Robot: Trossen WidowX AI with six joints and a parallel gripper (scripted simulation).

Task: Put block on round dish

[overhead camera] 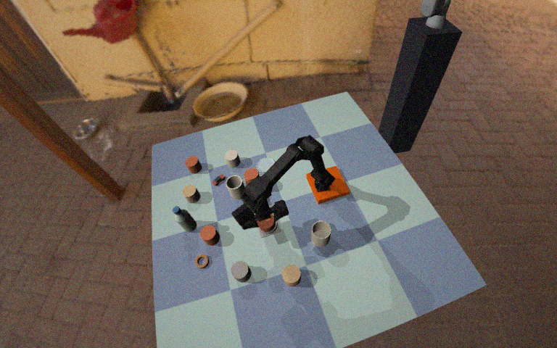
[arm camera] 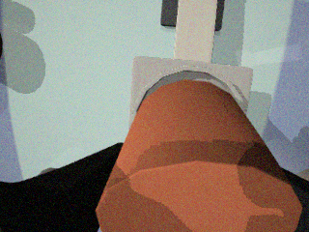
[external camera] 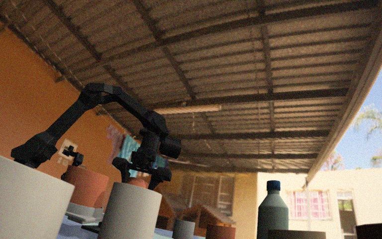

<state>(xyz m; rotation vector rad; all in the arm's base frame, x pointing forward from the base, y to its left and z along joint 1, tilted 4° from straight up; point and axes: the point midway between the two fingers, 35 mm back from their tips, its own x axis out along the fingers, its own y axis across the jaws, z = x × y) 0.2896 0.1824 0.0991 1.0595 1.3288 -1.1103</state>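
Your wrist view shows what the top view mostly hides: a pale square plate [arm camera: 193, 65] under the terracotta cup [overhead camera: 266, 223] [external camera: 138, 182] [arm camera: 198, 193]. Your gripper [overhead camera: 262, 219] [external camera: 139, 181] is closed on that cup, which sits between its fingers. The checkered table [overhead camera: 349, 287] stands on brick paving [overhead camera: 82, 266], outside a yellow wall [overhead camera: 312, 32].

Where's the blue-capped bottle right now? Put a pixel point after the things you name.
In the top view, the bottle [overhead camera: 186, 221] [external camera: 272, 215] stands near the table's left edge, between the tan cylinder [overhead camera: 191, 193] and a red-brown one [overhead camera: 209, 235].
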